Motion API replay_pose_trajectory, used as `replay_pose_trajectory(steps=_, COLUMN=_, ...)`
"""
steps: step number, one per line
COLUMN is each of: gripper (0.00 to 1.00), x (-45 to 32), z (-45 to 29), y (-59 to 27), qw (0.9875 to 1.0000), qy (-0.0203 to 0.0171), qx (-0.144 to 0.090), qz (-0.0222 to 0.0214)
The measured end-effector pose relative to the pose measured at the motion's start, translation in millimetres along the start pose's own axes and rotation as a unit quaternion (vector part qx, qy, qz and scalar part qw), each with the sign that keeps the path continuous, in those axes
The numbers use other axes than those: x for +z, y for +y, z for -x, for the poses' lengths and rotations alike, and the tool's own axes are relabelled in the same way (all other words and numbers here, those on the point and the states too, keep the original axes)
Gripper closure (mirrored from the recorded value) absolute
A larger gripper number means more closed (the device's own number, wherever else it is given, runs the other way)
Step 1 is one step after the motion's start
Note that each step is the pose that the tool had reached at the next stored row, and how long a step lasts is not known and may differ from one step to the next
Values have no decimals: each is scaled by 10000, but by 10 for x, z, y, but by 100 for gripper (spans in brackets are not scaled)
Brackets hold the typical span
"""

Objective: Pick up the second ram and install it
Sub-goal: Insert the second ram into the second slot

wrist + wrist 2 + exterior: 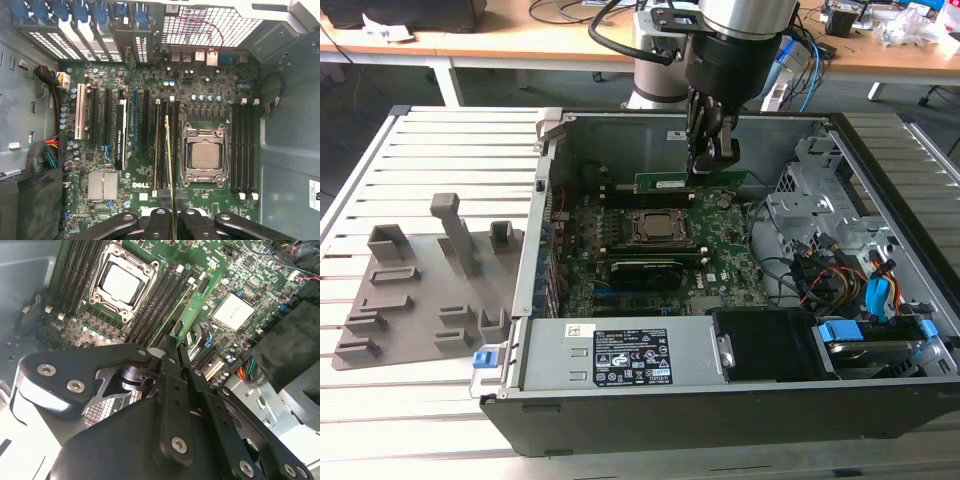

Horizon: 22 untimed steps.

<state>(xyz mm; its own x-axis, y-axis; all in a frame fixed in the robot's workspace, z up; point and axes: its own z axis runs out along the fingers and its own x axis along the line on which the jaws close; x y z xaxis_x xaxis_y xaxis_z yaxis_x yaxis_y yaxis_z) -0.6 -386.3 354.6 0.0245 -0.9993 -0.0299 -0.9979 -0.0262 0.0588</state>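
Heads up, your claw (711, 163) is clamped on second ram (685, 183), down inside open PC case (720, 420). Fingers (159, 222) pinch stick from both sides. Ram sticks out straight past claw tips toward motherboard (107, 150). First wrist view has it edge-on, lined up along memory slots (176, 125), CPU socket (202, 155) just beside. Can't tell if lower edge touches slot. Grey parts tray (420, 280) sits on surface (440, 150), well away from claw, outside case.

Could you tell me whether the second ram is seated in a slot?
Not seated: the gripper holds the second ram above the slots.
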Motion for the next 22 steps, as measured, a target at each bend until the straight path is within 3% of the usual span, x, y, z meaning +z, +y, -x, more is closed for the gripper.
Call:
replay_pose_trajectory(steps=4, gripper=86, x=4, z=0, y=0, qw=9992, qy=-23, qx=389, qz=-12)
replay_pose_trajectory(steps=12, gripper=86, x=65, z=-1, y=12, qw=9992, qy=-24, qx=397, qz=-12)
replay_pose_trajectory(steps=22, gripper=86, x=205, z=-6, y=5, qw=9992, qy=-23, qx=396, qz=-12)
